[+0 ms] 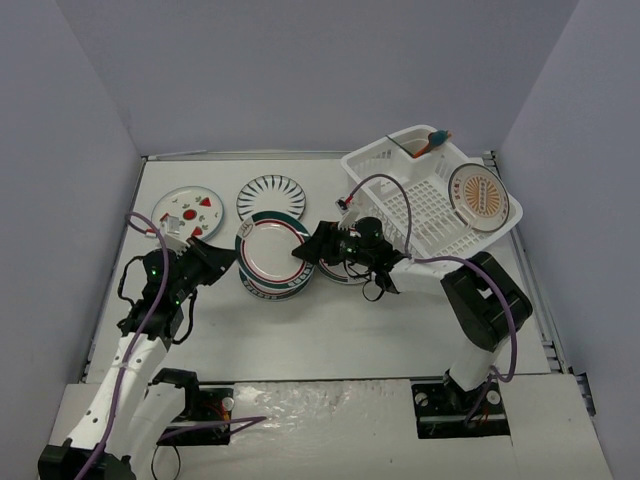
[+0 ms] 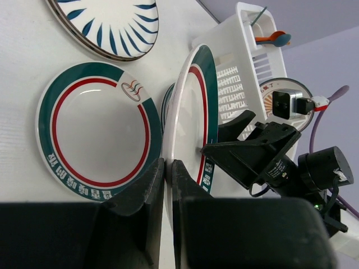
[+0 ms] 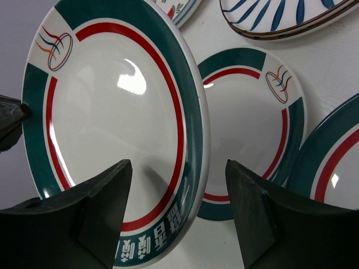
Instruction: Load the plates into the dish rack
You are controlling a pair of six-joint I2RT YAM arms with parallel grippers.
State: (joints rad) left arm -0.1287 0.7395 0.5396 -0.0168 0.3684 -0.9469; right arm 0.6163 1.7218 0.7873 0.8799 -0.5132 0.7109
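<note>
My left gripper (image 1: 230, 254) is shut on the near rim of a green-and-red rimmed plate (image 1: 268, 250), holding it tilted, face up, above the table; the rim is pinched between the fingers (image 2: 152, 179). My right gripper (image 1: 313, 248) stands open at the plate's opposite side. The plate's rim (image 3: 193, 140) lies between its two jaws with a gap on each side. A second green-and-red plate (image 2: 95, 129) lies flat beneath. The white dish rack (image 1: 375, 160) at the back right holds an orange sunburst plate (image 1: 479, 196) on edge.
A black radial-striped plate (image 1: 271, 197) and a strawberry plate (image 1: 187, 211) lie flat at the back left. A third green-rimmed plate (image 3: 336, 162) sits under my right arm. A spoon (image 1: 432, 142) stands in the rack's corner cup. Grey walls enclose the table.
</note>
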